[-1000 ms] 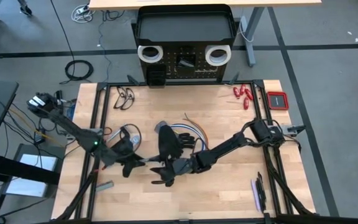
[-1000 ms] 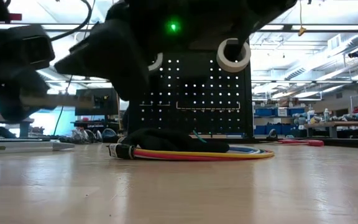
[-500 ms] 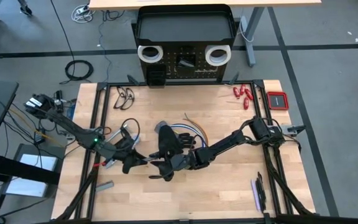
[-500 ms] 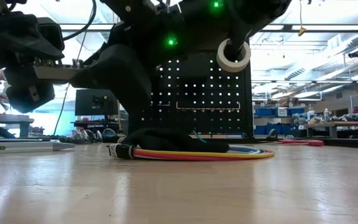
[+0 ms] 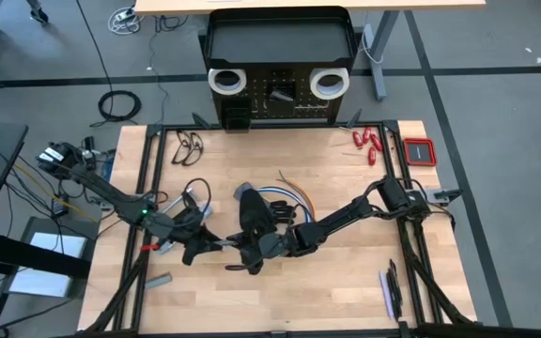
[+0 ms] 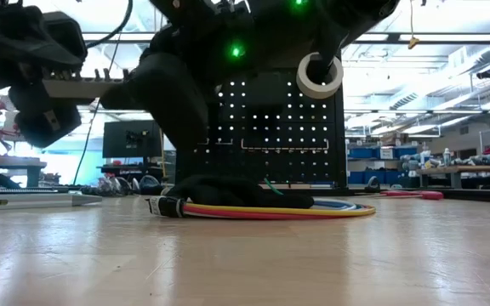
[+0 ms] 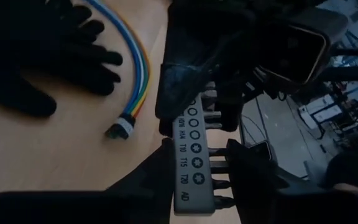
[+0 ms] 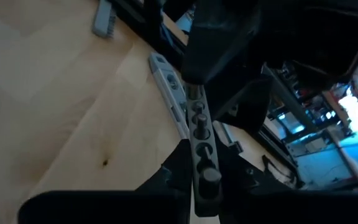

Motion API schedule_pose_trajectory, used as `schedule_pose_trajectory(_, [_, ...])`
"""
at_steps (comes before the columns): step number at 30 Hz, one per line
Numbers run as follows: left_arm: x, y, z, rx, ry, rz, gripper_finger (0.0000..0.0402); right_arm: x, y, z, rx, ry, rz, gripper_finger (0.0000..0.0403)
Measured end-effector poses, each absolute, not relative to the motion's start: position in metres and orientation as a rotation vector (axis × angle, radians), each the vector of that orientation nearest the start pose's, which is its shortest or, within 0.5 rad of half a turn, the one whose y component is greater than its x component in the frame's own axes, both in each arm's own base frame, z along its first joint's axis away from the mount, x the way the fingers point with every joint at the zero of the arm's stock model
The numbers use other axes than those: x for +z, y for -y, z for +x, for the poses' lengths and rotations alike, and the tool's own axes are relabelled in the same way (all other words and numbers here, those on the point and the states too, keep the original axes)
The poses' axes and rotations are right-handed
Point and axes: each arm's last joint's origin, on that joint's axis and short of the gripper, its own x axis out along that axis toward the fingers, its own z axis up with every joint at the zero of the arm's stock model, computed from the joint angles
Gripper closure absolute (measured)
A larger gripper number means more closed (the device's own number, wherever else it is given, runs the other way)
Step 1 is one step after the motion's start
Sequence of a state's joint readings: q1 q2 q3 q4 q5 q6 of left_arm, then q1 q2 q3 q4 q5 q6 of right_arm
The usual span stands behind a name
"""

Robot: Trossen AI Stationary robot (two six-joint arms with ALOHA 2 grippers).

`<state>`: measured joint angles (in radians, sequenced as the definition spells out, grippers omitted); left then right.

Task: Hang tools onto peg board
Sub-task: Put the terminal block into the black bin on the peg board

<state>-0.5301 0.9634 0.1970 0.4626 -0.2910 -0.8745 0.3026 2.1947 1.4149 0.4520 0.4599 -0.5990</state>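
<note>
Thing in hand: the silver-grey bit bar (image 5: 225,242), a flat strip with a row of driver bits along one edge and size marks printed on its face (image 7: 191,155).
Where it was: held in the air over the wooden table (image 5: 346,282), left of centre in the high view and spanning the gap between the two grippers; upper left in the low view (image 6: 75,85).
Left gripper (image 5: 205,246): its fingers (image 7: 160,177) were opening on both sides of one end of the bar, letting it go as far as the left wrist view showed.
Right gripper (image 5: 250,246): clamped across the other end, with the bar running out between its fingers (image 8: 180,163).
Peg board (image 5: 280,99): top centre of the high view, well apart from the bar, with a white tape roll (image 5: 224,81) hanging at each side.
Handling, as judged: stiff, light and thin, so it should not sag.
Slip risk: smooth faces could slide or pivot in a one-ended hold.
Best hold: across the flat faces near one end, clear of the protruding bits and of whichever end must meet the board.
</note>
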Motion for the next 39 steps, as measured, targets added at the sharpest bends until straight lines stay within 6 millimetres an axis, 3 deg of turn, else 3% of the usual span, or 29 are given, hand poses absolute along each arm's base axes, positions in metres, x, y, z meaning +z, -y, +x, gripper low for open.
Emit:
schedule_pose_trajectory(6, [0.18, 0.076, 0.157, -0.106, -0.231, -0.585, 0.0219, 0.198, -0.128, 0.445, -0.1, -0.405, -0.635, 0.0354])
schedule_pose_trajectory(12, [0.209, 0.067, 0.147, -0.113, -0.082, -0.44, 0.019, 0.251, -0.104, 0.405, -0.257, -0.609, -0.633, 0.0354])
schedule_pose_trajectory(15, [0.215, 0.063, 0.142, -0.066, -0.108, -0.342, 0.0189, 0.289, -0.083, 0.383, -0.484, -0.629, -0.681, 0.0354])
schedule_pose_trajectory(19, [0.208, 0.06, 0.139, 0.014, -0.178, -0.257, 0.0189, 0.344, -0.046, 0.364, -0.715, -0.558, -0.644, 0.0354])
schedule_pose_trajectory(23, [0.194, 0.061, 0.141, 0.033, -0.257, -0.245, 0.0188, 0.373, -0.003, 0.362, -0.826, -0.524, -0.587, 0.0354])
schedule_pose_trajectory(25, [0.188, 0.061, 0.142, 0.038, -0.284, -0.256, 0.0188, 0.381, 0.019, 0.364, -0.84, -0.533, -0.576, 0.0354])
schedule_pose_trajectory(32, [0.171, 0.065, 0.147, 0.044, -0.377, -0.259, 0.0188, 0.381, 0.09, 0.375, -0.89, -0.61, -0.59, 0.0354])
schedule_pose_trajectory(39, [0.165, 0.075, 0.149, -0.026, -0.42, -0.26, 0.0188, 0.35, 0.146, 0.38, -0.889, -0.763, -0.629, 0.0351])
